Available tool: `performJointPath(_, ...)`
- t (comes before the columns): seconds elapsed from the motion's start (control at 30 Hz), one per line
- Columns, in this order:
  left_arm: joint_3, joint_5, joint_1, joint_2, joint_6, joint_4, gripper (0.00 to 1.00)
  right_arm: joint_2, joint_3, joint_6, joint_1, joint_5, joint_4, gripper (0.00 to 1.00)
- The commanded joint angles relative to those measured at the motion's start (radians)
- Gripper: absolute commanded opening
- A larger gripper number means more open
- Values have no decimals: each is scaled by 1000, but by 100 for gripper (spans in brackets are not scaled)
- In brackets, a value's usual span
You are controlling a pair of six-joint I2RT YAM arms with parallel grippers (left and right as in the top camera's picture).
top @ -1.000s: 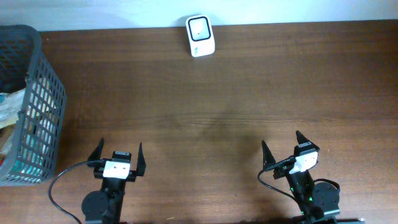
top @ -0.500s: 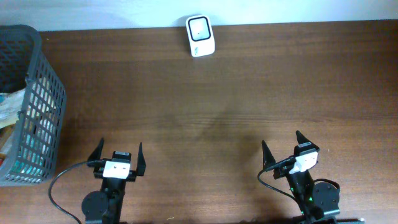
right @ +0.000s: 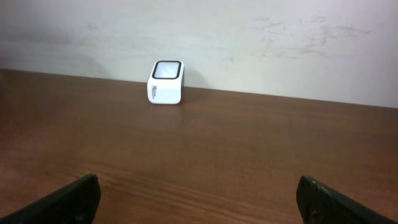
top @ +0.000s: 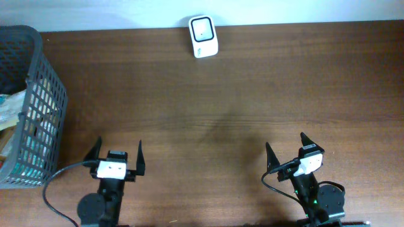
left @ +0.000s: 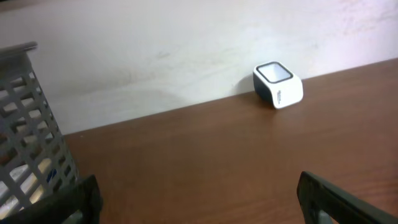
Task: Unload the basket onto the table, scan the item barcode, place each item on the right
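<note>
My left hand [top: 118, 147] is held well above the near edge of the dark brown wooden tabletop [top: 252, 88]. Its two black fingers are spread wide with nothing between them. My right hand [top: 285, 143] is at the same near edge, well apart to the right, also spread wide and empty. On both wrist cameras I see only the finger ends in the bottom corners, with bare wood between them.

The dark grey plastic lattice basket [top: 47, 113] stands at the left edge of the tabletop, beyond and to the left of my left hand, partly out of the overhead view. Inside it lie some packaged goods [top: 7, 108], pale and teal through the lattice. I cannot tell one item from another, and no barcode shows.

The small white box-shaped barcode scanner [top: 203, 36], with a dark-framed window in its top face, stands at the far edge of the tabletop against the pale wall [right: 249, 37], a little left of centre. It stands alone, well apart from both hands and from the basket. My left wrist camera has it upper right [left: 278, 85]; my right wrist camera has it upper left [right: 166, 82].
</note>
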Motion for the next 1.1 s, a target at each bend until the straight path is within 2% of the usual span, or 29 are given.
performJointPath(0.0, 179, 34, -4, 180, -29, 7, 99, -6, -5, 3, -8, 5, -4, 99)
performJointPath(0.1, 380, 110, -4, 395, -29, -53, 99, -6, -5, 3, -8, 5, -4, 99)
performJointPath(0.27, 805, 146, -4, 742, -81, -319, 99, -6, -5, 3, -8, 5, -4, 99)
performJointPath(0.33, 1034, 173, -4, 914, -81, -473, 99, -6, -5, 3, -8, 5, -4, 99)
performJointPath(0.6, 1771, 172, -4, 1396, -80, -1016, 99, -6, -5, 3, -8, 5, -4, 99)
performJointPath(0.8, 1817, 151, 0, 1487, -78, -1008, 99, -6, -5, 3, -8, 5, -4, 99)
performJointPath(0.83, 1820, 114, 21, 1487, -128, -992, 99, -6, -5, 3, -8, 5, -4, 99)
performJointPath(0.9, 1838, 46, 96, 1487, -232, -987, 99, -6, -5, 3, -8, 5, -4, 99)
performJointPath(1.07, 1844, -3, 463, 1513, -379, -976, 100, -6, -5, 3, -8, 5, -4, 99)
